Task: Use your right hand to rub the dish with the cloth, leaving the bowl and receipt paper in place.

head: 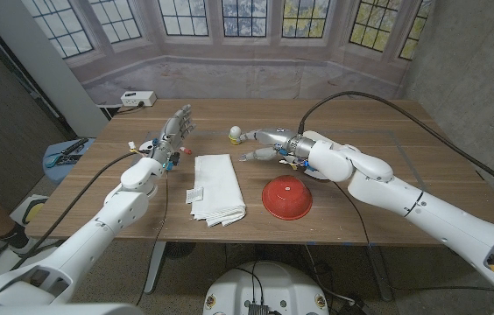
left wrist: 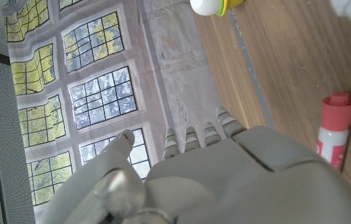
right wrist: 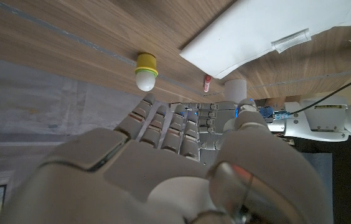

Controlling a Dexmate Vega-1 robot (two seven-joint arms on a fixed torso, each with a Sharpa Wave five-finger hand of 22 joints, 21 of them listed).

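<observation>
R hand (head: 269, 149) hangs over the table (head: 422, 149) just beyond the bowl, arm reaching in from the near R corner w/ elbow bent; fingers spread and pointing toward the robot's L, holding nothing; in the R wrist view its fingers (right wrist: 163, 124) are stretched out over the wood. L hand (head: 170, 134) is up on its edge at the L side, fingers straight and apart, pointing away, also holding nothing; forearm runs back to the near L corner. Nearest the front edge: red bowl (head: 285, 197), upside down, R of centre; cloth (head: 215, 188), white and folded, just L of it, a small white paper strip (head: 194, 194) on its L edge. Farther back: a red-capped tube (left wrist: 334, 129) by the L hand; a small white-and-yellow egg-like thing (head: 236, 134) btwn the two hands' fingertips, touching neither.
</observation>
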